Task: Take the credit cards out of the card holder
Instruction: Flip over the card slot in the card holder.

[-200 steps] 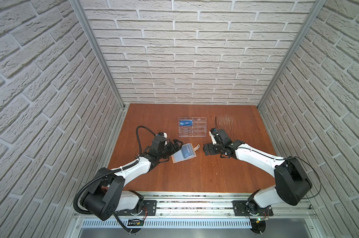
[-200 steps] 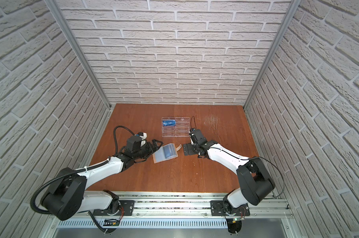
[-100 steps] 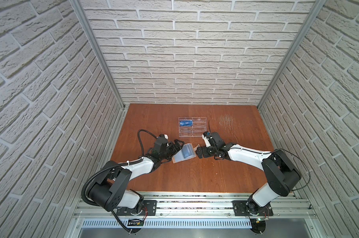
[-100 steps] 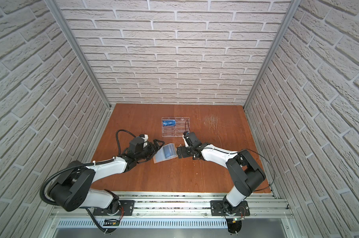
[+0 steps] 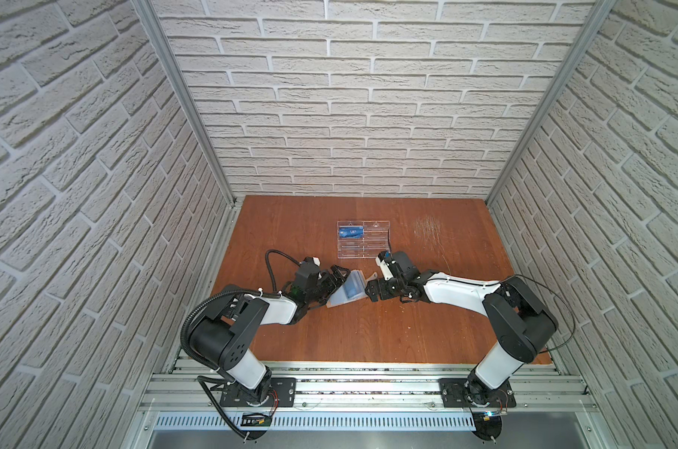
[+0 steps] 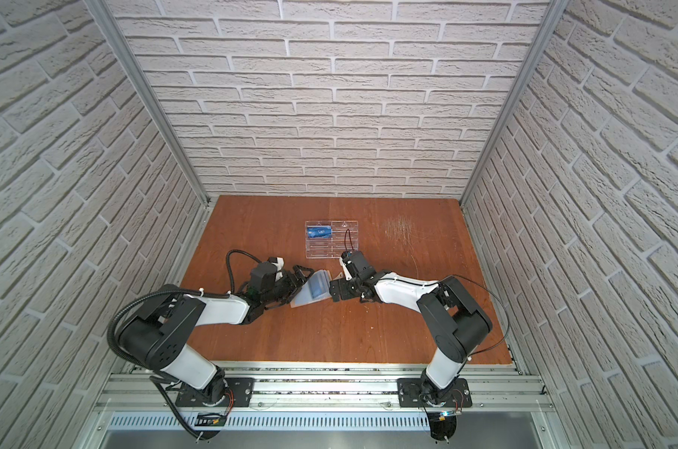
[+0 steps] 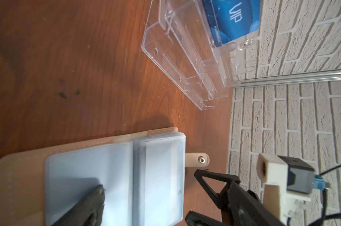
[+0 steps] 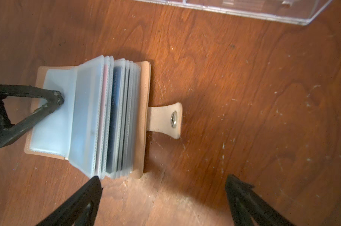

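While the tan leather card holder [image 8: 145, 97] is pinned open on the brown wooden table [image 8: 244, 97] by the spread, empty left gripper [image 5: 339, 276], its likely slick, stiff blue credit cards [image 8: 116, 117] are best pinched edgewise by the wide-open, empty right gripper [image 8: 162, 179].

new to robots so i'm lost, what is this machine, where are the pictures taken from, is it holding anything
Two robot arms work at a wooden table, each ending in a two-fingered gripper. The two wide pictures look down from above; the two close-ups come from cameras on the wrists. On the table lie an open wallet with clear sleeves and a clear rack with one blue card in it. A dark card shows in a wallet sleeve. Nothing is held: the left gripper is open, one finger on the wallet's flat page; the right gripper is open by the page edges.
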### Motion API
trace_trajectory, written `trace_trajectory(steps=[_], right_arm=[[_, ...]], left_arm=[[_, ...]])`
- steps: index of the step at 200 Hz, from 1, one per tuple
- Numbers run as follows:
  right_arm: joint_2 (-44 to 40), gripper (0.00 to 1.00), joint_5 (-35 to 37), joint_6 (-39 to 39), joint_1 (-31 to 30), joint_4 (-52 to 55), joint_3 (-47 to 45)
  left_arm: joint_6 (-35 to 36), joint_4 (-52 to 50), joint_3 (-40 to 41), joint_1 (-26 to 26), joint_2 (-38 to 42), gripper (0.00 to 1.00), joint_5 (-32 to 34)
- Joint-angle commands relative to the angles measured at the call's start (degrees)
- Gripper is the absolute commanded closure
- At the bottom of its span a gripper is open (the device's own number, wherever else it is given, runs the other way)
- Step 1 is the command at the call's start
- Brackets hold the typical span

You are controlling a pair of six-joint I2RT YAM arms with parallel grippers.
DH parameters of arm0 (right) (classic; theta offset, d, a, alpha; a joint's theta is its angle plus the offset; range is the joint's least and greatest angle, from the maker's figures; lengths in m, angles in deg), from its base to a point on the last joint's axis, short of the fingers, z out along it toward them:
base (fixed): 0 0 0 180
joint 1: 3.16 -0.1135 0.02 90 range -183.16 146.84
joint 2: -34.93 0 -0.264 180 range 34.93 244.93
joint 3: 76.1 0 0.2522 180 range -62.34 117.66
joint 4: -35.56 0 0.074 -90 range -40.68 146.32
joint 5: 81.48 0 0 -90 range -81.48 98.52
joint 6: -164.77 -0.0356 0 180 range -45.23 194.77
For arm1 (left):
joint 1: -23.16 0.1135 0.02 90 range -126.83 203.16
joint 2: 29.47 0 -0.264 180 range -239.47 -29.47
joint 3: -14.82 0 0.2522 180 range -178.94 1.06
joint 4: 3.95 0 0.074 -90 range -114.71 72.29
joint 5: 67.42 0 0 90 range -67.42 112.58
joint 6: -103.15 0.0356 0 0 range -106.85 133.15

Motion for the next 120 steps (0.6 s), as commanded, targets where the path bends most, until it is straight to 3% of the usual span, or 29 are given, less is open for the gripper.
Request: trace_trajectory(steps=[1,120], right_arm=[[0.5,0.0,-0.8,0.2,-0.5,-1.3,2.0],[1.3,0.0,-1.2,0.2,-0.6,-1.0,2.7]], left_arm=[[-0.3,2.9,1.9,-0.4,-1.1,0.02,-0.1],[1.6,1.1,2.6,-0.5,-0.6,0.02,0.9]])
